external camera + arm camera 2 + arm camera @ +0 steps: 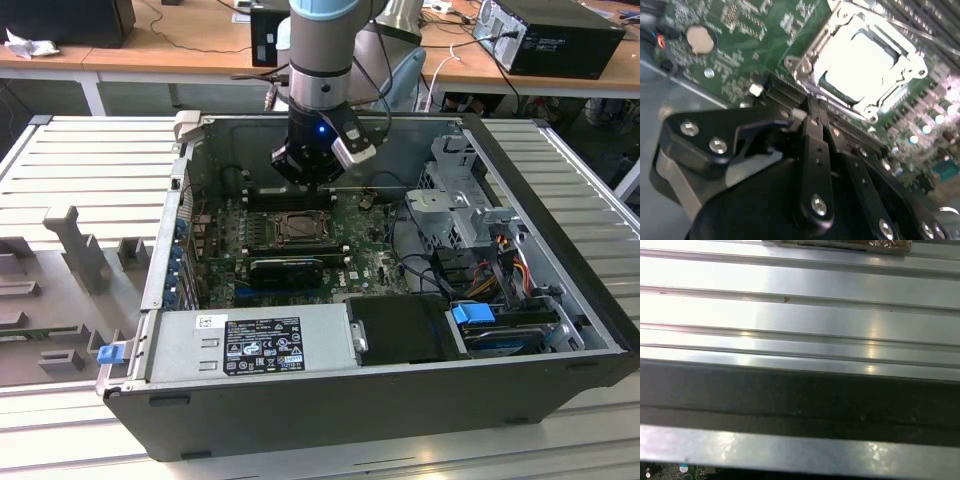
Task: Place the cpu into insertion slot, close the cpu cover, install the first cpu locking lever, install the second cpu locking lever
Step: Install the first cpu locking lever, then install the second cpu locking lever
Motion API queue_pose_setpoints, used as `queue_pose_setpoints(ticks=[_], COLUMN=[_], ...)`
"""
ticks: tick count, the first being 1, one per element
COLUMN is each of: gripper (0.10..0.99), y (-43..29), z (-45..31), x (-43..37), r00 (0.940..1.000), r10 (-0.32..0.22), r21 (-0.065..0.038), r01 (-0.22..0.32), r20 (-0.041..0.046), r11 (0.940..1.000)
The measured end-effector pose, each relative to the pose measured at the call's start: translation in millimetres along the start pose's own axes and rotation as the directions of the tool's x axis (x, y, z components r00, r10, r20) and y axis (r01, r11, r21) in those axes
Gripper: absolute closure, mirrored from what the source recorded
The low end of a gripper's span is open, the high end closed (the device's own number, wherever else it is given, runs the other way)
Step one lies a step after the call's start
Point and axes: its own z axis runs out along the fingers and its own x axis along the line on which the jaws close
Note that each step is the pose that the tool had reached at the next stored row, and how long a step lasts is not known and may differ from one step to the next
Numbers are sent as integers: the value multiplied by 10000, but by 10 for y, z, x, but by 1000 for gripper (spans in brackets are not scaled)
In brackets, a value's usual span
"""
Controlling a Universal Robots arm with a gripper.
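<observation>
The cpu (860, 62) lies in the insertion slot (300, 228) on the green board, a pale bright square in the second wrist view. The cpu cover (807, 62) lies flat on the socket, framing the chip. A thin metal lever (910, 27) runs along one side of the socket; whether it is latched I cannot tell. My gripper (310, 180) hangs just above the board at the socket's far edge in the exterior view. In the second wrist view its black fingertips (810, 117) meet, shut on nothing, a short way off the socket's corner.
The open computer case (330, 400) surrounds the board, with tall walls. A black card (285, 268) lies in front of the socket, with a power supply (250, 345) nearer. A drive cage (465, 205) and cables stand at the exterior view's right. A coin battery (700, 39) sits on the board.
</observation>
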Motion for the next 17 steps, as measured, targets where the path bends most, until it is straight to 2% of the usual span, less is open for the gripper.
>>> queue_pose_setpoints(ticks=[17], gripper=[980], y=[-68], z=[-3], x=[4], r00=[10000], r10=[1], r21=[1], r01=[-1], r20=[0], r11=[10000])
